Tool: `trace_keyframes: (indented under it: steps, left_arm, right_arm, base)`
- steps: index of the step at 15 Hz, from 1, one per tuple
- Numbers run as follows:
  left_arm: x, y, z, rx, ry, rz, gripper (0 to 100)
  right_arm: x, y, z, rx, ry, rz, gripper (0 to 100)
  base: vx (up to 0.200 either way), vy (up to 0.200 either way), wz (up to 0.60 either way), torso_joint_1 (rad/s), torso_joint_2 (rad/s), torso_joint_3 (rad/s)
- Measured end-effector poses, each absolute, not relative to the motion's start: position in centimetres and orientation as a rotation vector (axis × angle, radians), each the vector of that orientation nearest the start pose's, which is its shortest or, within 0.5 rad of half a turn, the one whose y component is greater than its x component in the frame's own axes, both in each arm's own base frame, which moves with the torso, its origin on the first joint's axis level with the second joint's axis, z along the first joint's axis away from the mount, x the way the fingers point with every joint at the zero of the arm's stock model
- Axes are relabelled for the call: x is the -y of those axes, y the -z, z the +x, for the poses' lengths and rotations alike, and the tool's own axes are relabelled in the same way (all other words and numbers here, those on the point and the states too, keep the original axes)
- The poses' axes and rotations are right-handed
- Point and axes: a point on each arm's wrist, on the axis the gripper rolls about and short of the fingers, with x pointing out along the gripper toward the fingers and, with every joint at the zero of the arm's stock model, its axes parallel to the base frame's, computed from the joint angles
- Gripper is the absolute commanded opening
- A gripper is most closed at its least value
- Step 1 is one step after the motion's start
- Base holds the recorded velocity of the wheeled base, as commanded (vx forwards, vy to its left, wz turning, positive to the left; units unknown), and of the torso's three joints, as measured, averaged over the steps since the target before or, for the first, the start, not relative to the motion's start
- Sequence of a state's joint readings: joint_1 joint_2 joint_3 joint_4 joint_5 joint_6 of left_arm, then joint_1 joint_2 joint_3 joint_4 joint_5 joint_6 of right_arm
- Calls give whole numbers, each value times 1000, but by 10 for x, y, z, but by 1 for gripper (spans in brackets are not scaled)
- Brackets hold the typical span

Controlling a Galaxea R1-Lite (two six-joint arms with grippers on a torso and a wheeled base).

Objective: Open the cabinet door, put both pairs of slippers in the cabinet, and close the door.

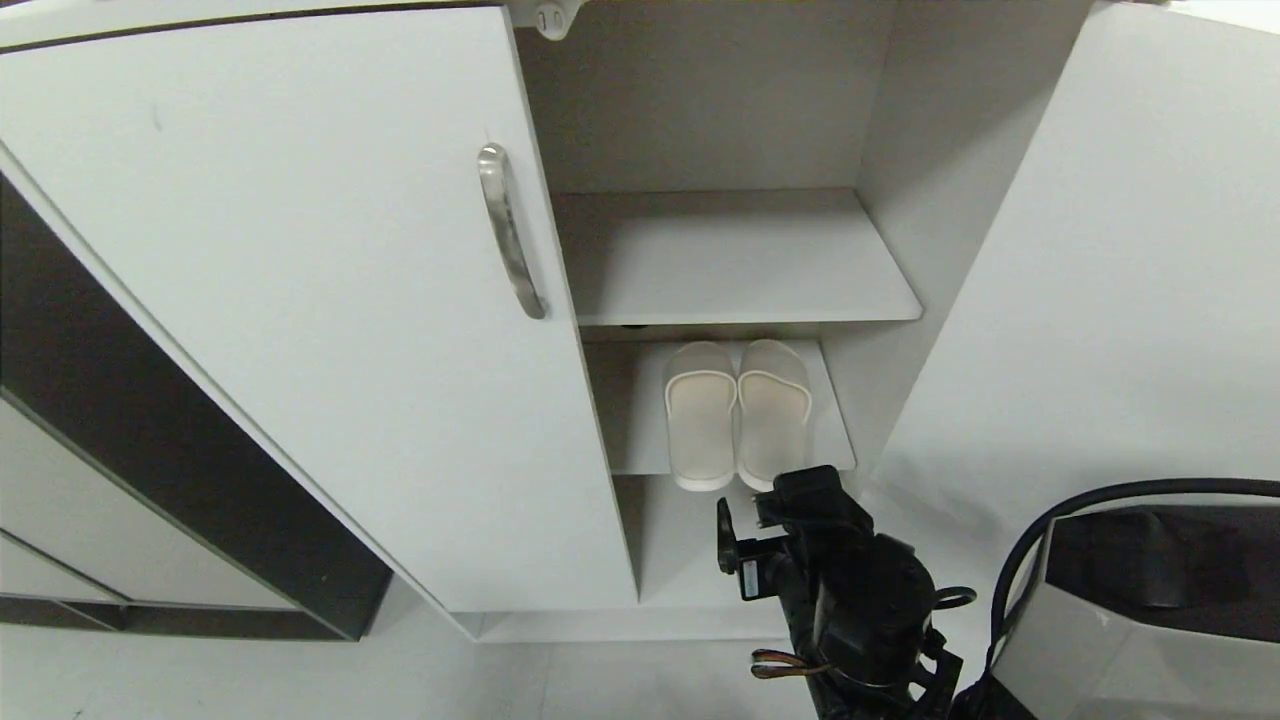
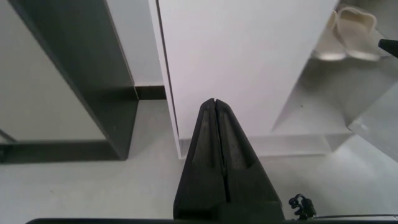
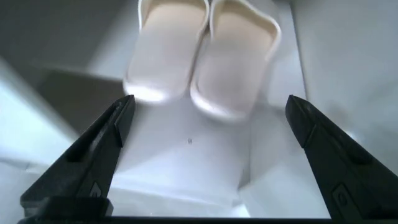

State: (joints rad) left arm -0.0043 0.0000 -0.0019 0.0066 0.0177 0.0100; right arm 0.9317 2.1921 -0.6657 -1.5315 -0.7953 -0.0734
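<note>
Cream slipper pair [image 1: 738,412] side by side, touching, on lower shelf [image 1: 635,425]; R gripper [image 3: 210,106] spread wide just beside; L gripper [image 2: 214,106] pinched closed.

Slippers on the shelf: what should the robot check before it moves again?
1. Right cabinet door swung open: ok.
2. One pair of white slippers side by side on the lower shelf: ok.
3. Second pair stored: cannot tell; the upper shelf is bare.
4. Right end effector open and holding nothing, in front of the slippers: ok.
5. Left end effector shut and empty, facing the closed left door: ok.
</note>
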Motion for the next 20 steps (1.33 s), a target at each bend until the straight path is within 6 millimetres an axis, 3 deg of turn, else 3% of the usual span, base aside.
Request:
trace_keyframes:
  steps: [10,20]
  left_arm:
    - [-1,-75,-23,-6,-14,10,0]
    - [0,-75,-23,-6,-11,14,0]
  right_arm:
    - [-272,-80,224,20,-132,-56,100]
    - [-271,-80,223,19,-133,-57,100]
  base:
    - [0,0,0,0,0,0]
    - [0,0,0,2,3,189]
